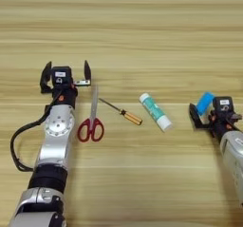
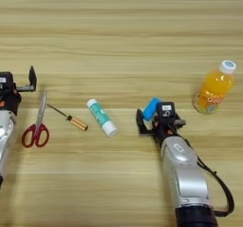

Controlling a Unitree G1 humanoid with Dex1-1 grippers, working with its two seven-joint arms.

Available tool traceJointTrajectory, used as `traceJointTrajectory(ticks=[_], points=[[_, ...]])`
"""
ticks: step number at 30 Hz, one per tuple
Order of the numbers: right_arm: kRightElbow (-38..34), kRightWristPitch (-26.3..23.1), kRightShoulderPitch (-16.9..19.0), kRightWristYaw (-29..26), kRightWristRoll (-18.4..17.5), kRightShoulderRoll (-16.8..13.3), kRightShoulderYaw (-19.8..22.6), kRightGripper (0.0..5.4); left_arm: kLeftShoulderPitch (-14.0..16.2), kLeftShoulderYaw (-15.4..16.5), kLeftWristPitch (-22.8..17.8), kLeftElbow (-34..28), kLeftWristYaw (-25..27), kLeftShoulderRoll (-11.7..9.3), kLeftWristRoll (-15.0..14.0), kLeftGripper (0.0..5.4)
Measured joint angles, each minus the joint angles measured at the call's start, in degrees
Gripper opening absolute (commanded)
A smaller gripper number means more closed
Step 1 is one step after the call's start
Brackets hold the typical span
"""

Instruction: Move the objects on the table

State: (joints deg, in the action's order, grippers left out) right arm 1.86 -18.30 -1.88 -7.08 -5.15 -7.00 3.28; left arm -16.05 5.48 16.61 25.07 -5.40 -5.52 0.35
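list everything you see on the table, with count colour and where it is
bottle: 1, orange with white cap, upright at far right
eraser: 1, blue, between the right pincer's fingers
glue stick: 1, white and green, lying mid-table
screwdriver: 1, amber handle, left of the glue stick
scissors: 1, red handles, closed, beside the left arm
table: 1, light-brown wood
left pincer: 1, black, open, at left
right pincer: 1, black, around the eraser
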Motion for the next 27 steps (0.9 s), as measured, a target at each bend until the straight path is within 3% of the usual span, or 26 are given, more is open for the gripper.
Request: traceJointTrajectory(ticks=[21, 27], points=[[0.1, -0.8, -0.1, -0.8, 0.0, 0.2, 0.0, 1.42, 0.0, 0.0, 0.0, -0.1, 0.0, 0.0, 0.0, 5.40], [0.1, -0.2, -0.1, -0.2, 0.2, 0.1, 0.3, 1.40, 0.0, 0.0, 0.0, -0.1, 0.0, 0.0, 0.0, 5.40]])
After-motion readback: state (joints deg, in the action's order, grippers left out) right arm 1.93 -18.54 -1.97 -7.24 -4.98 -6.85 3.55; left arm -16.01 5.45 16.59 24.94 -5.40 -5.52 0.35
